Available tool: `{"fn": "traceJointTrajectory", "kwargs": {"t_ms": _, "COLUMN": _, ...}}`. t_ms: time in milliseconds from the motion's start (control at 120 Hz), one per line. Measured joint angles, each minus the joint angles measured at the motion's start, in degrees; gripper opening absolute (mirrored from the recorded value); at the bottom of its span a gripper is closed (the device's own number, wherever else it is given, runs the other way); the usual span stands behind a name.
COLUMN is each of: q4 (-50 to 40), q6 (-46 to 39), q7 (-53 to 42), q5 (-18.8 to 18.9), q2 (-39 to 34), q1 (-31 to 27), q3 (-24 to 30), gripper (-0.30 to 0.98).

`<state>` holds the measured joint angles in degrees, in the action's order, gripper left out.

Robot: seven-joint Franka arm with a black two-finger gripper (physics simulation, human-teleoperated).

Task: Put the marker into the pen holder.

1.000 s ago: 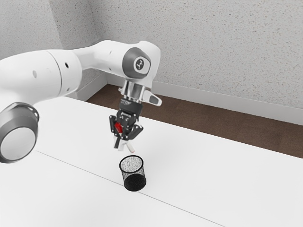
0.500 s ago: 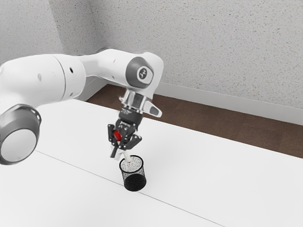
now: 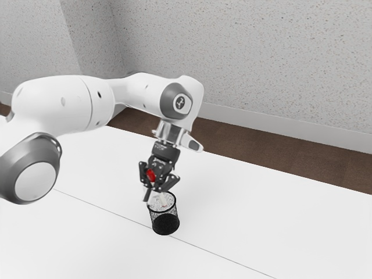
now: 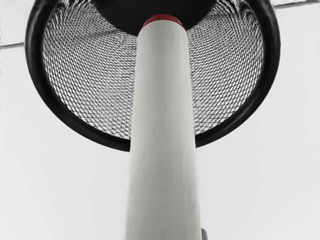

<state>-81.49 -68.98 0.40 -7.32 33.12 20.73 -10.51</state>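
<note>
the arm (image 3: 136, 88) is wearing smooth white, rounded shells (image 3: 61, 107), grey joint collars (image 3: 34, 150) and what is probably a logo (image 3: 179, 103); the gripper (image 3: 157, 189) is looking black and angular.

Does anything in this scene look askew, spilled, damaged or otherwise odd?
Nothing stands out: the pen holder is upright on the table, and the marker held by the gripper points into its mouth.

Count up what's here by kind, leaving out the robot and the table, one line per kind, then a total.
Marker: 1
Pen holder: 1
Total: 2
</note>
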Motion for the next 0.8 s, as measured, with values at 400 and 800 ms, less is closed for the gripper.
{"fn": "traceJointTrajectory", "kwargs": {"t_ms": 400, "q4": -0.17, "q6": -3.41, "q7": -0.22, "q5": -0.24, "q2": 0.22, "q1": -0.25, "q3": -0.03, "gripper": 0.3}}
{"fn": "traceJointTrajectory", "kwargs": {"t_ms": 800, "q4": -8.43, "q6": -18.21, "q7": -4.23, "q5": 8.53, "q2": -28.15, "q1": -6.84, "q3": -7.58, "gripper": 0.61}}
